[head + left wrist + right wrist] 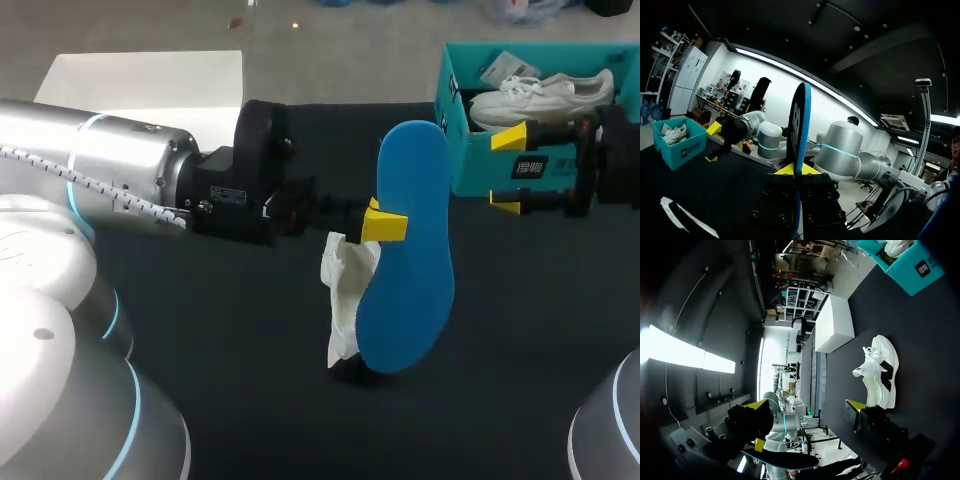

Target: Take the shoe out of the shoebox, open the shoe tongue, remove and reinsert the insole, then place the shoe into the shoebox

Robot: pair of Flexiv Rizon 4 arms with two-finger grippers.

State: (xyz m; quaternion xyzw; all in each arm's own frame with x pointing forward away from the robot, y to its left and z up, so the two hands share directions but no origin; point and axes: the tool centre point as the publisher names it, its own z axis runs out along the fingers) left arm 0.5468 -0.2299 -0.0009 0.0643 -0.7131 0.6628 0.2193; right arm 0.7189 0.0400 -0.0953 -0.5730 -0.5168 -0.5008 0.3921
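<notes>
Insole held in the air: the left gripper (388,225) is clamped on the long edge of the flat blue foam insole (410,270), holding it upright above the middle of the black table (240,350).

The yellow tips pinch the insole thinly at about mid-length. It may pivot or slip out when its toe meets the shoe. The white lace-up sneaker (345,290) sits just under and behind the insole, partly hidden by it, with nothing steadying it. A push from the insole could slide or tip it. The right gripper (510,172) hangs wide open and empty, well apart from the sneaker, at the front wall of the teal cardboard shoebox (470,165) in the table's far right corner. That box already holds a second white sneaker (540,95).
</notes>
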